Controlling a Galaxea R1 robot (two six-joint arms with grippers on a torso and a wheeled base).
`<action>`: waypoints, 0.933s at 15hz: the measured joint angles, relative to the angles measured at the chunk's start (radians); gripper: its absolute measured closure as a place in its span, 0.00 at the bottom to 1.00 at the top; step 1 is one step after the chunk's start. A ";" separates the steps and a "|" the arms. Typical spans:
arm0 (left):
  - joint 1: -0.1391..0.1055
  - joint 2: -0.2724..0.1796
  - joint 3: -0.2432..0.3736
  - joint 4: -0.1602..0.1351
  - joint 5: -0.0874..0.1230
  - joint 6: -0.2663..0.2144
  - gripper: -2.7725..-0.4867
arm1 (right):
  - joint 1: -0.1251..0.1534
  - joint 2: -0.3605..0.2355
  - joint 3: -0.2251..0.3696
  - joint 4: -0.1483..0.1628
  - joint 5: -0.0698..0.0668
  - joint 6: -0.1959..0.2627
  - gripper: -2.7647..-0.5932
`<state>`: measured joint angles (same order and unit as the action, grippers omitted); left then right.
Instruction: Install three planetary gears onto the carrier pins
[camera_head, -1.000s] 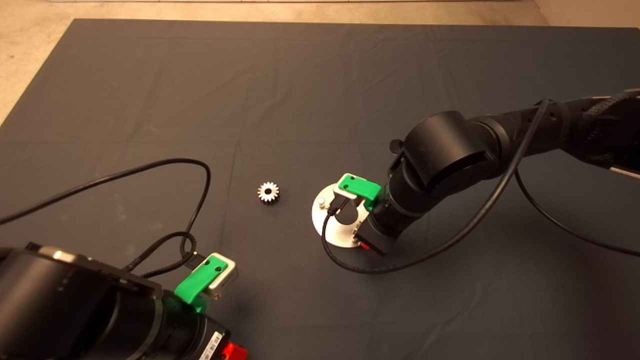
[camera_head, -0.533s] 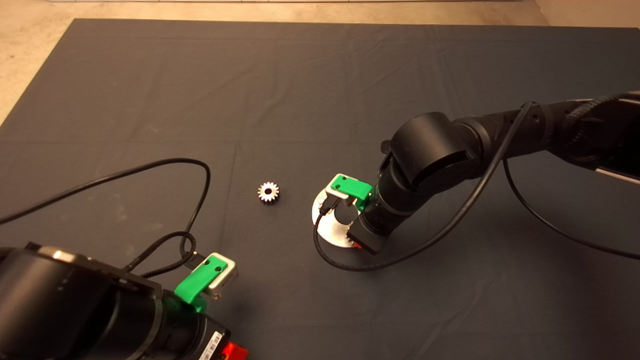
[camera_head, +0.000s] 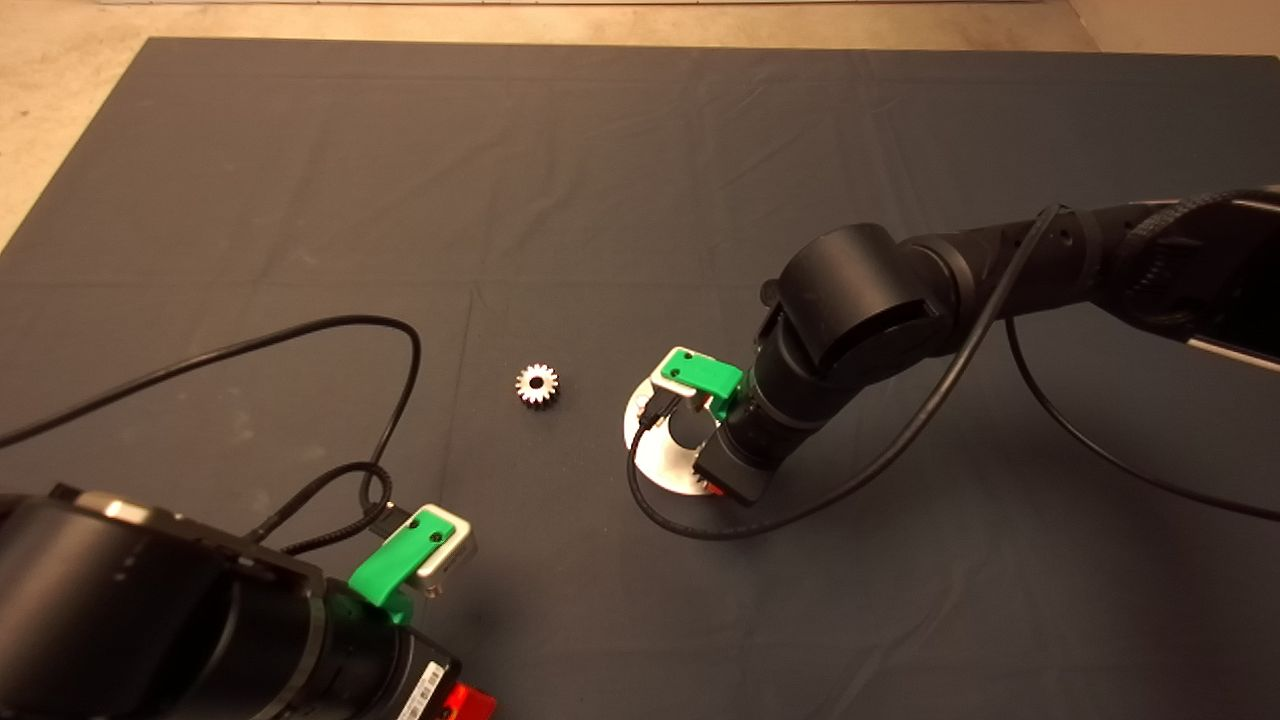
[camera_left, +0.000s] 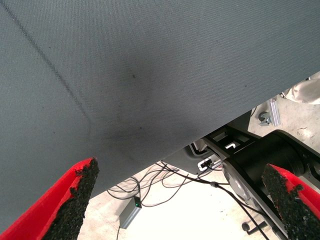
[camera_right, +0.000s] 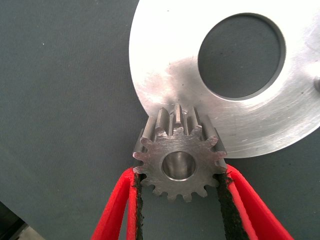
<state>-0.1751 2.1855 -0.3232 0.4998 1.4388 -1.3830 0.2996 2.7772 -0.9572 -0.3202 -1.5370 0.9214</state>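
While the right gripper (camera_right: 179, 200) hangs over the near edge of the carrier disc (camera_right: 165, 80), its two red fingers (camera_right: 117, 210) are clamped on a planetary gear (camera_right: 179, 160), one black pad against the teeth on each side. That gear is held flat, its centre bore facing the wrist camera, and it overlaps the rim of the disc just beyond the fingertips. The disc's large central hole (camera_right: 241, 55) lies further out from the gripper, showing dark mat (camera_right: 60, 100) through it. At the edge of the wrist view, a sliver that may be a pin is too cut off to tell.

From above, the right arm (camera_head: 860, 300) covers most of the disc (camera_head: 650, 460), and only a crescent of shiny metal shows beside the wrist. A second planetary gear (camera_head: 537, 385) lies flat on the mat (camera_head: 600, 150), near the disc on the side away from the right arm, well apart from both grippers.

The left gripper (camera_left: 185, 200) waits near the lower left edge of the mat, its fingers (camera_left: 75, 195) spread wide with nothing between them, and beyond them the floor with cables (camera_left: 165, 177) shows.
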 joint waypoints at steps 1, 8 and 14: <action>0.000 0.000 0.000 0.000 0.000 0.000 0.18 | -0.004 0.000 0.000 -0.001 0.000 -0.002 0.90; 0.000 0.000 0.000 0.000 0.000 0.000 0.18 | -0.026 0.000 -0.011 -0.019 0.001 -0.013 0.90; 0.000 0.000 0.000 0.000 0.000 0.000 0.18 | -0.031 0.002 -0.017 -0.022 0.000 -0.020 0.90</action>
<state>-0.1751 2.1855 -0.3232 0.4998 1.4387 -1.3830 0.2689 2.7796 -0.9745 -0.3423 -1.5374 0.9015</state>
